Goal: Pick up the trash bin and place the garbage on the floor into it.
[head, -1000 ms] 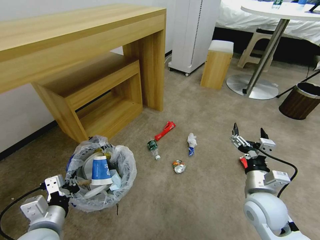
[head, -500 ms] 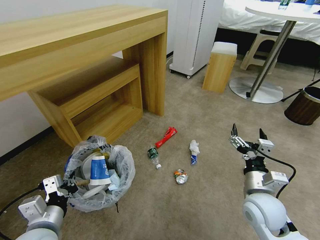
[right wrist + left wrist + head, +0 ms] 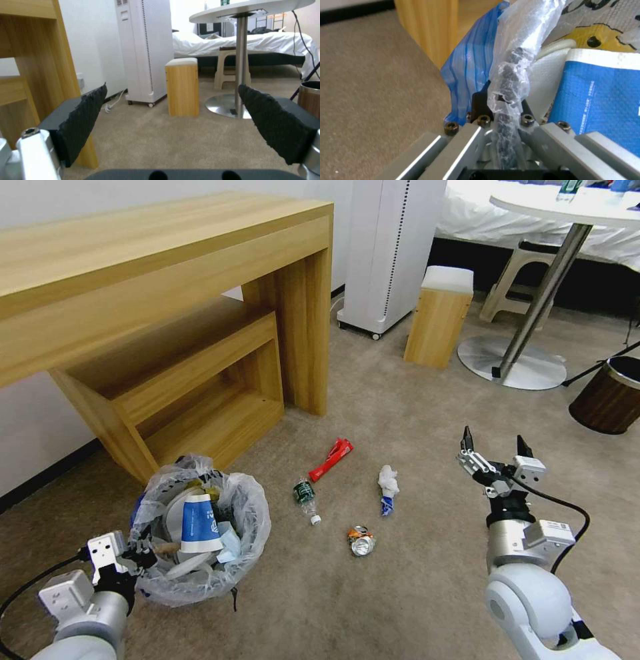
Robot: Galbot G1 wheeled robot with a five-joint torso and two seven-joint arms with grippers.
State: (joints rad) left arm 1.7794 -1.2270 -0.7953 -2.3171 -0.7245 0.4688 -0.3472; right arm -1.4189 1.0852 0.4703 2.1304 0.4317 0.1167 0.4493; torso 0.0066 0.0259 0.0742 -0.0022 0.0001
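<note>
Left pincer (image 3: 137,558) grips the bin (image 3: 200,537) rim; right pincer (image 3: 495,455) gapes, should dip squarely over the can (image 3: 361,541).

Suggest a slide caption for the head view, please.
Left gripper holds the lined trash bin; open right gripper hovers near floor litter.

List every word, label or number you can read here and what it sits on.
No text can be read.
Blue paper cup in the trash bin: white logo and small print, too blurred.
Bin's plastic bag: black lettering, cut off and unreadable.
Green bottle, crushed can, red packet: markings too small.
</note>
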